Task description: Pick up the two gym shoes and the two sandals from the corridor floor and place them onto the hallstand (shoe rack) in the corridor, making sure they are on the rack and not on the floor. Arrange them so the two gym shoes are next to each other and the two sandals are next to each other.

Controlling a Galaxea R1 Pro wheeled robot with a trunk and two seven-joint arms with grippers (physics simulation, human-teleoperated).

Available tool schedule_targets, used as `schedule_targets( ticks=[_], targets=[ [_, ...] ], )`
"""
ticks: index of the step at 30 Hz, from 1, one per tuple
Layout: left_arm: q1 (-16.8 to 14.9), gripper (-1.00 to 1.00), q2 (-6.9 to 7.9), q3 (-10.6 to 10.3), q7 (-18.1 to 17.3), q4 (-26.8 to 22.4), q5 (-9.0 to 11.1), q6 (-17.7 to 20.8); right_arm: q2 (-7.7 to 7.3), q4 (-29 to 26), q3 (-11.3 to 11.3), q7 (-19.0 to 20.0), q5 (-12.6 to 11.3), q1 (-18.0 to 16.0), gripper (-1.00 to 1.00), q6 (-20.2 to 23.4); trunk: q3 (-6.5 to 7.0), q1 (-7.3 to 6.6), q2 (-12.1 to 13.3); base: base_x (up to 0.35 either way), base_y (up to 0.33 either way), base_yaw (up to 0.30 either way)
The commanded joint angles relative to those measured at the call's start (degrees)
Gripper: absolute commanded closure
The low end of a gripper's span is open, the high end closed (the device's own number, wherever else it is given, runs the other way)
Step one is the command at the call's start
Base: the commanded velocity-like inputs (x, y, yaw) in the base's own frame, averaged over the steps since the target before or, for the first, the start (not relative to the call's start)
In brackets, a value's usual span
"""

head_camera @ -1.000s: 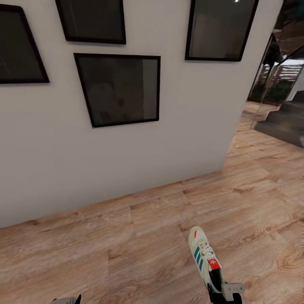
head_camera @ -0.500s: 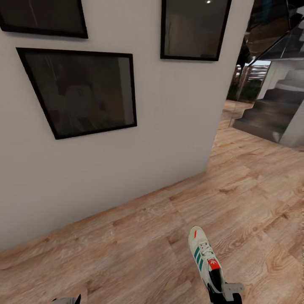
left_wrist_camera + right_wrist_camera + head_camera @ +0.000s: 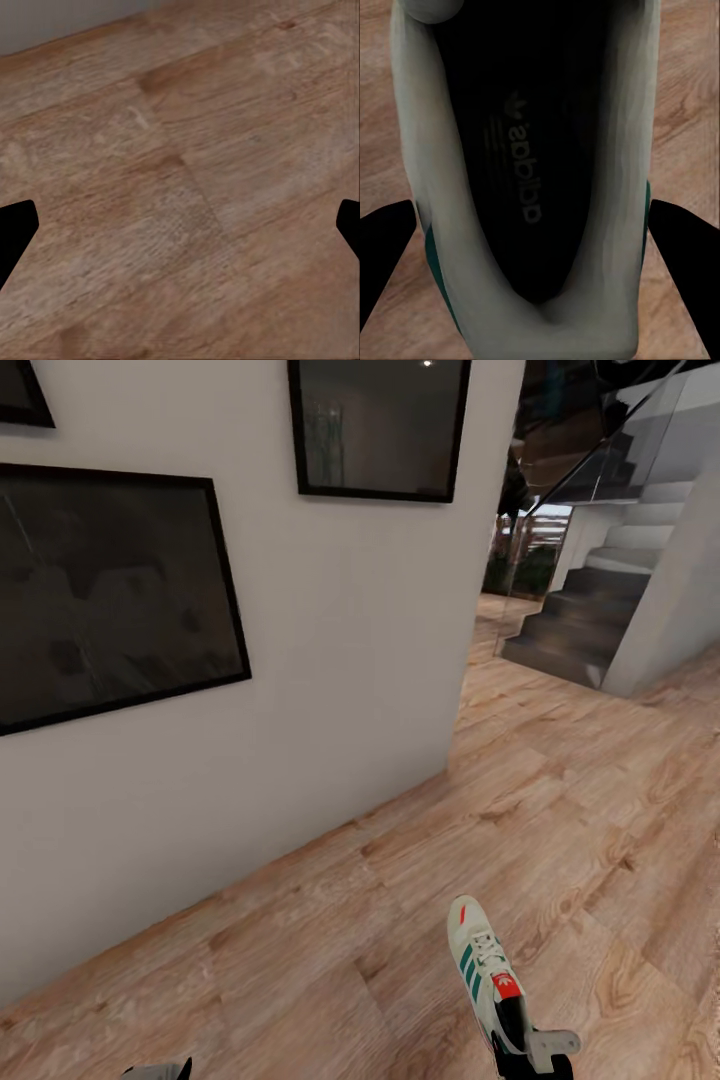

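Your right gripper (image 3: 522,1050) clamps the white teal-striped lace-up gym shoe (image 3: 483,972) by its heel for carrying; left gripper (image 3: 180,232) spread wide, empty.

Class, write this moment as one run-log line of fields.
phase: in transit | right pincer: shut on gym shoe | left pincer: open, nothing held | below: corridor floor | hallstand: unseen
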Motion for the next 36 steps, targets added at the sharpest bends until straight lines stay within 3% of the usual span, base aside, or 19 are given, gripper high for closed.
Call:
schedule_targets(
  ticks=[1,36],
  targets=[
    [0.0,-1.0,0.0,0.2,-0.6,0.0,0.6,-0.1,0.01,0.1,0.0,-0.2,0.3,0.0,1.0,-0.2,-0.05,0.02,0.0,0.307,-0.128,-0.267],
    [0.0,-1.0,0.09,0.2,-0.6,0.0,0.6,-0.1,0.01,0.1,0.0,-0.2,0.3,0.0,1.0,-0.2,-0.05,0.02,0.0,0.307,-0.129,-0.267]
  ],
)
